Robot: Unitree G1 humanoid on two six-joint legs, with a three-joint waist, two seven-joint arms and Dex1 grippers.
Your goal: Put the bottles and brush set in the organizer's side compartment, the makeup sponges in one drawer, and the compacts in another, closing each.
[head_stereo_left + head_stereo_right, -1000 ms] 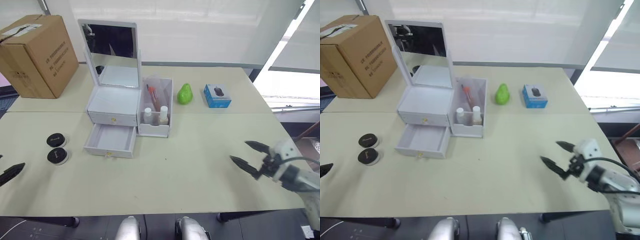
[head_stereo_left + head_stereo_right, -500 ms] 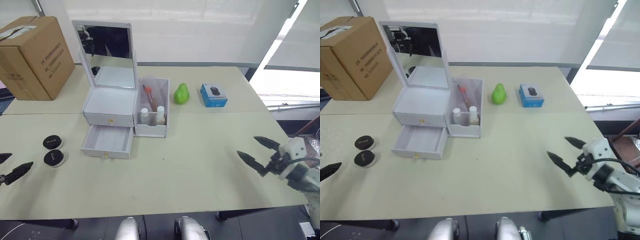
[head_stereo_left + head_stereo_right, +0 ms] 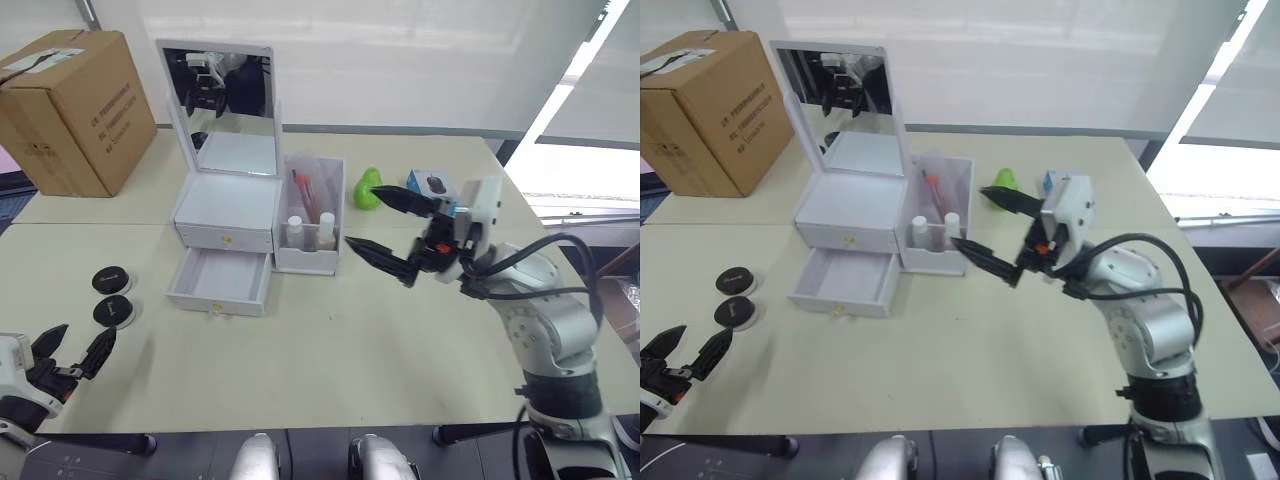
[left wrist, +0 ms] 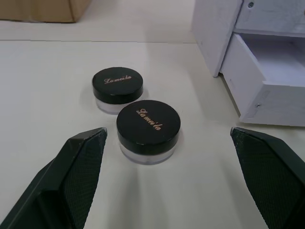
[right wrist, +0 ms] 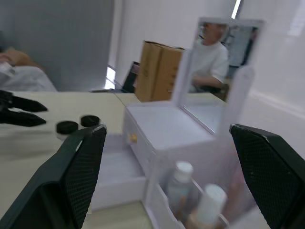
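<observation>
Overhead, the two compacts [image 3: 112,297] lay left of the open lower drawer [image 3: 219,283], just ahead of the left gripper [image 3: 73,352], open and empty. At the left wrist, the nearer compact [image 4: 148,130] sat between its spread fingers. At the right wrist, the right gripper [image 3: 392,229] hung open and empty facing the bottles [image 5: 193,200].

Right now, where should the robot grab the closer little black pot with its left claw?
Grip the nearer compact across its round black lid, coming straight on from the table's near edge. It sits upright between the open left claw fingers. The other compact sits just behind, so stay low and avoid nudging it.
</observation>
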